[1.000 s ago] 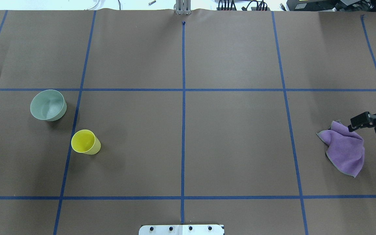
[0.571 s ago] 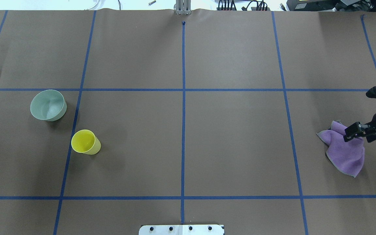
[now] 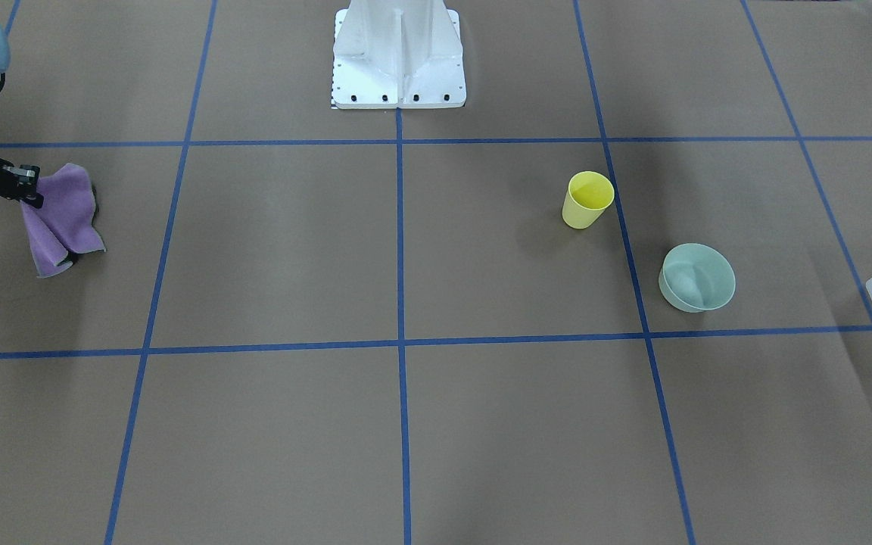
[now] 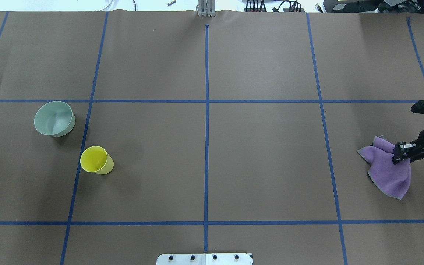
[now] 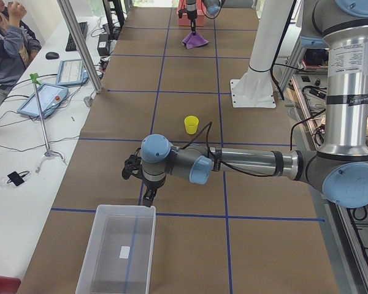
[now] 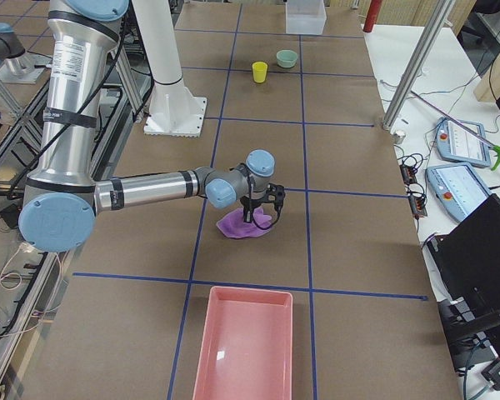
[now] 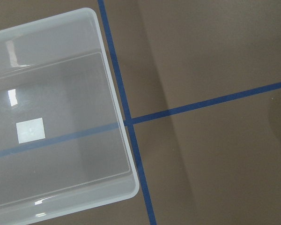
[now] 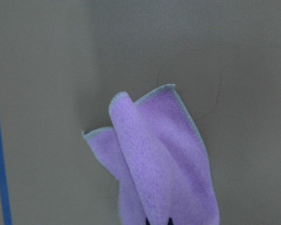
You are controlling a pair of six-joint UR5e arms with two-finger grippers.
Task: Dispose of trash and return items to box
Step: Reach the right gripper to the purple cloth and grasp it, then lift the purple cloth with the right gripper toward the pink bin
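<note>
One soft, floppy purple cloth [image 4: 388,176] at the right end of the table [image 4: 263,165], pinched on a raised fold by the right gripper [image 4: 399,157], probably light and droopy once lifted; can't tell about the left gripper [image 5: 148,197] hanging by the frosted box [image 7: 61,93].

Left arm: my left pincer [image 5: 148,197] hangs just beside the end wall of the box [image 5: 110,245], whose mouth is open upward. Toward the table centre stand two upright obstacles, the green bowl [image 4: 54,118] and the yellow cup [image 4: 96,160], near each other with a gap between. From the cup to the purple cloth [image 4: 388,173] lies open paper. My right pincer [image 4: 399,156] is down on that cloth, pinching a fold. Beyond it lies the open-topped pink tray [image 6: 243,342]. The robot base [image 3: 398,60] blocks the near centre edge.
</note>
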